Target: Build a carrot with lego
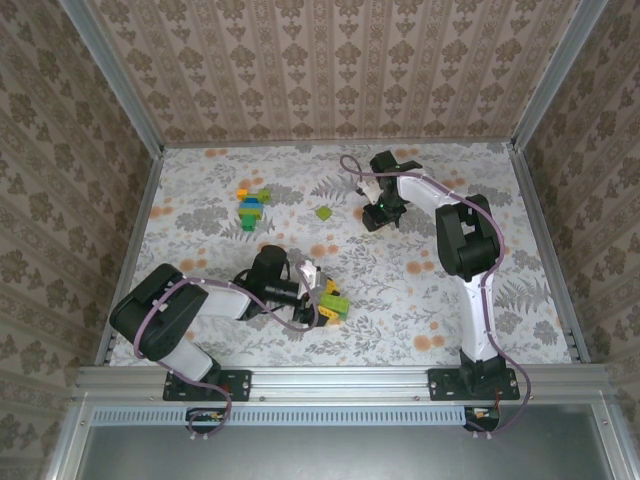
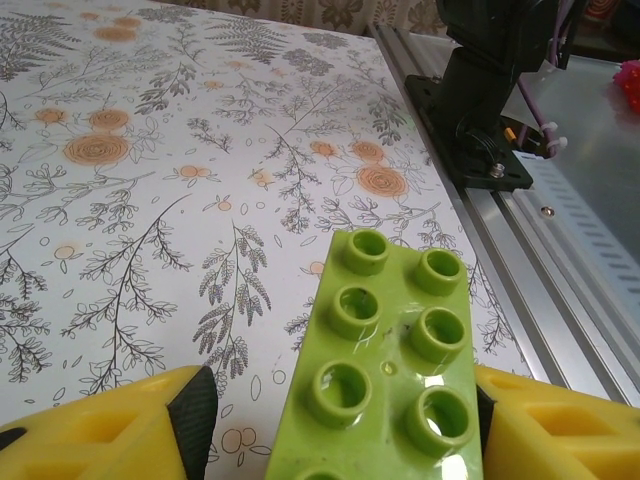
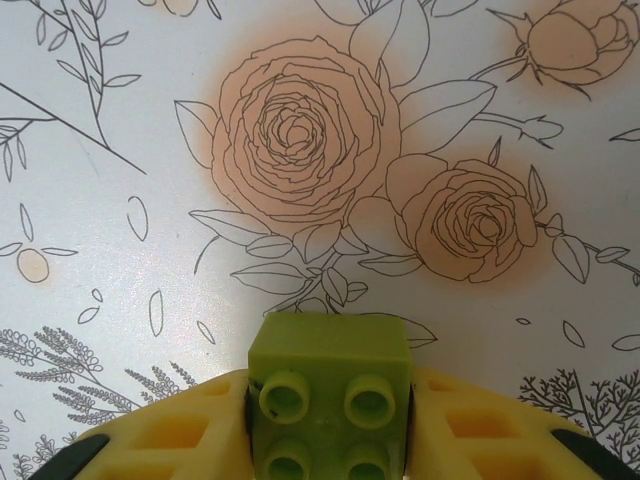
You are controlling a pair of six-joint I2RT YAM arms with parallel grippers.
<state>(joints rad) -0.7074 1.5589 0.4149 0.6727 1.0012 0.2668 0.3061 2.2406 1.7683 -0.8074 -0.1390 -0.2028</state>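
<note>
Nearest the arm bases, the left end effector (image 1: 328, 298) lies low over the flowered counter (image 1: 400, 300), pointing toward the right arm's base (image 2: 480, 100). A long lime brick (image 2: 385, 370) sits between its yellow fingers (image 2: 100, 430), studs up. In the left wrist view the brick rests against the pad on one side, while a clear gap separates it from the other pad. The jaws therefore stand apart and are not clamped on it. From above, this brick (image 1: 335, 305) shows at the tip of the end effector, near the front middle of the counter. Farther back, a loose lime brick (image 1: 325, 212) lies alone on the counter, between a build of yellow, green and blue bricks (image 1: 252, 205) to its left and the right arm's tip to its right. The right end effector (image 1: 380, 208) reaches out to the far half of the counter. In its wrist view this end effector (image 3: 330, 385) is closed on a small lime brick (image 3: 330, 350), with both yellow fingers (image 3: 470, 430) pressed to the brick's sides and its studs facing the camera. Pink roses printed on the counter lie just beyond it. Whether this brick touches the surface cannot be told.
</note>
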